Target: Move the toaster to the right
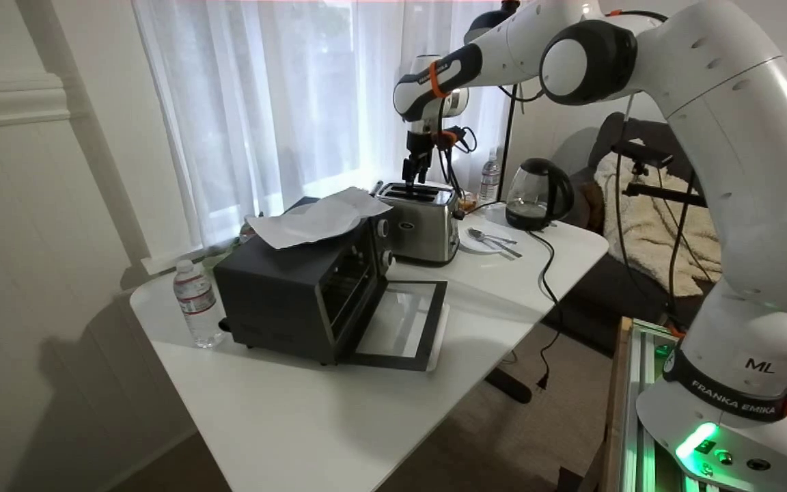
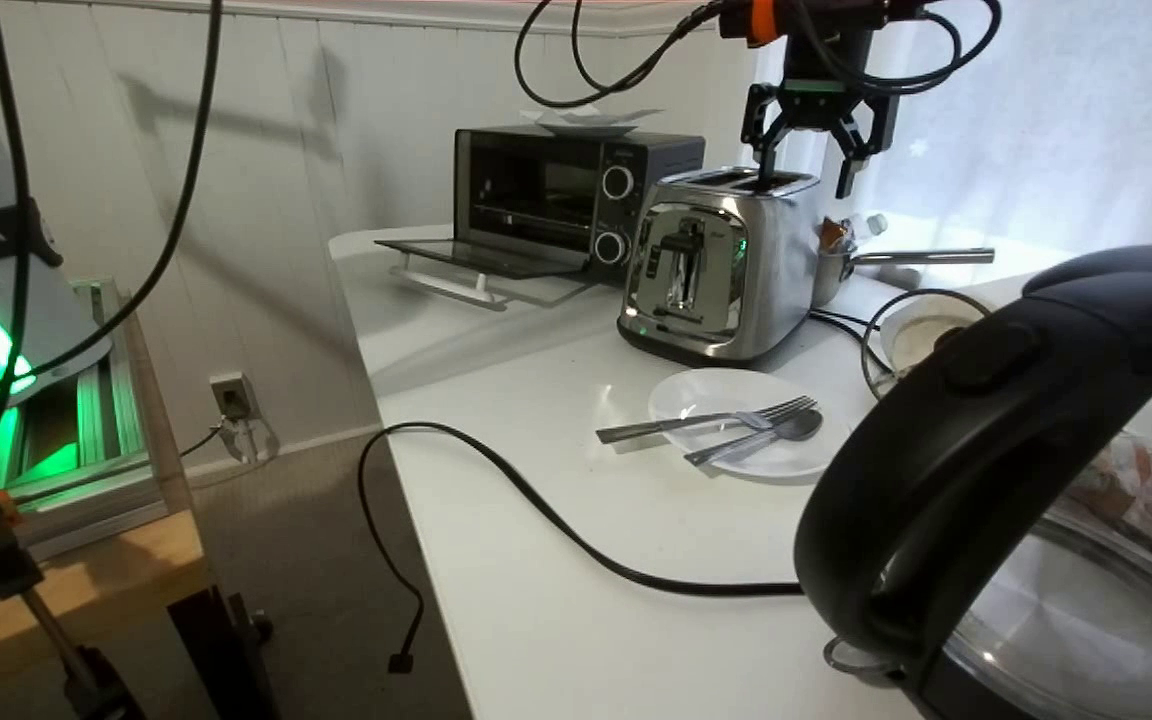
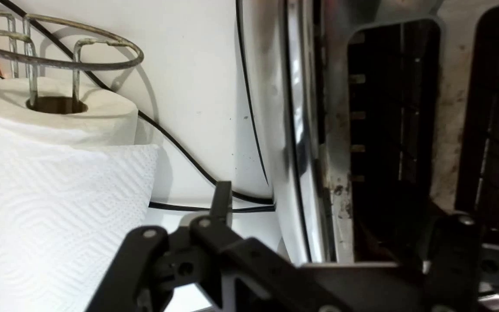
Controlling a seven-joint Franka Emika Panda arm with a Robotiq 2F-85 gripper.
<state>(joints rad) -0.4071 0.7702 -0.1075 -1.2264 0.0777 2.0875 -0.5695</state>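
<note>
The silver toaster point(image 1: 424, 229) stands upright on the white table beside the oven. It also shows in an exterior view point(image 2: 781, 275), with its lever panel facing that camera. In the wrist view the toaster point(image 3: 271, 125) fills the right side, with its two dark slots seen from above. My gripper point(image 2: 804, 184) is open and straddles the toaster's side wall. One finger reaches down at a slot opening; its tip is hidden there. The other finger hangs outside the wall with a gap to it. The gripper also shows in an exterior view point(image 1: 415, 182) and the wrist view point(image 3: 327, 212).
The dark toaster oven point(image 1: 277, 294) has its glass door down and paper on top. A plate point(image 2: 681, 400) with fork and spoon lies by the toaster. A kettle point(image 1: 537, 195) with a cord stands beyond. A paper towel roll point(image 3: 59, 173) and a pot point(image 2: 831, 275) stand near the outer finger.
</note>
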